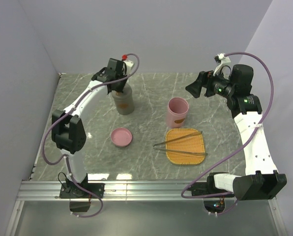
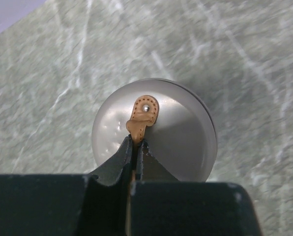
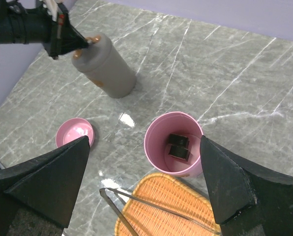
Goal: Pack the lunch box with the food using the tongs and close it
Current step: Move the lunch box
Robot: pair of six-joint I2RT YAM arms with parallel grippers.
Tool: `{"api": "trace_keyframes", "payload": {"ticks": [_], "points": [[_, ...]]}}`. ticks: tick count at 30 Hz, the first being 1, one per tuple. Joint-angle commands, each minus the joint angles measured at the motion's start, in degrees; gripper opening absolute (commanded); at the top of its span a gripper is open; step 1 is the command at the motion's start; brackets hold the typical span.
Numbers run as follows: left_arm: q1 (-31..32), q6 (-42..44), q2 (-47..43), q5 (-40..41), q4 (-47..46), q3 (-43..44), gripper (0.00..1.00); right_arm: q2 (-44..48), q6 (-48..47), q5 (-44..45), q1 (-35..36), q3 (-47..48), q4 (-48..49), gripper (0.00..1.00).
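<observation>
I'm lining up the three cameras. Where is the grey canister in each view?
Top external: grey canister left of centre, toward the back, under the left gripper.
Left wrist: centre, seen from above.
Right wrist: upper left.
Shared landmark: the tan tab on its lid, pinched by that gripper, in both wrist views.

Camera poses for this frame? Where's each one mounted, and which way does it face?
Top: above and behind the bases, looking down on the table; left arm and right arm both show.
Left wrist: straight down on the grey canister; left jaws shut on its tan tab.
Right wrist: tilted down at the pink cup, tray and tongs; right jaws wide open.
Shared: all three see the canister.
</observation>
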State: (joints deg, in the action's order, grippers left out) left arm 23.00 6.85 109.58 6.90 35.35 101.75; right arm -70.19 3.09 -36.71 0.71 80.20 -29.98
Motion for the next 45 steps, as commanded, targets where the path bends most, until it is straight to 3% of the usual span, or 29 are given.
{"api": "trace_keyframes", "payload": {"ticks": [1, 11, 16, 22, 27, 32, 45], "points": [[-4.8, 2.6, -2.3, 2.3, 7.4, -3.8, 0.00, 1.6, 0.0, -0.9, -0.4, 0.6, 1.9, 1.00], [-13.1, 5.9, -9.9, 2.4, 5.8, -14.8, 0.00, 2.1, 0.2, -1.3, -0.4, -0.1, 2.4, 1.00], [-13.7, 5.3, -12.4, -1.7, 5.5, -15.3, 0.00, 2.0, 0.7, -1.9, -0.4, -1.2, 3.3, 1.00], [-6.6, 2.7, -9.9, -2.8, 7.7, -7.9, 0.00, 2.1, 0.9, -2.2, -0.4, -1.7, 3.3, 1.00], [-5.8, 0.8, -5.8, -4.1, 8.5, -4.3, 0.00, 3.0, -0.3, -1.6, -0.4, -2.2, 2.9, 1.00], [-1.0, 0.3, -5.3, -3.9, 8.4, -2.1, 0.00, 3.0, -0.8, -1.5, -0.4, -2.5, 2.5, 1.00], [4.0, -3.1, -7.1, -4.6, 8.0, -9.8, 0.01, 3.5, -1.1, -1.6, -0.4, -2.2, 1.9, 1.00]]}}
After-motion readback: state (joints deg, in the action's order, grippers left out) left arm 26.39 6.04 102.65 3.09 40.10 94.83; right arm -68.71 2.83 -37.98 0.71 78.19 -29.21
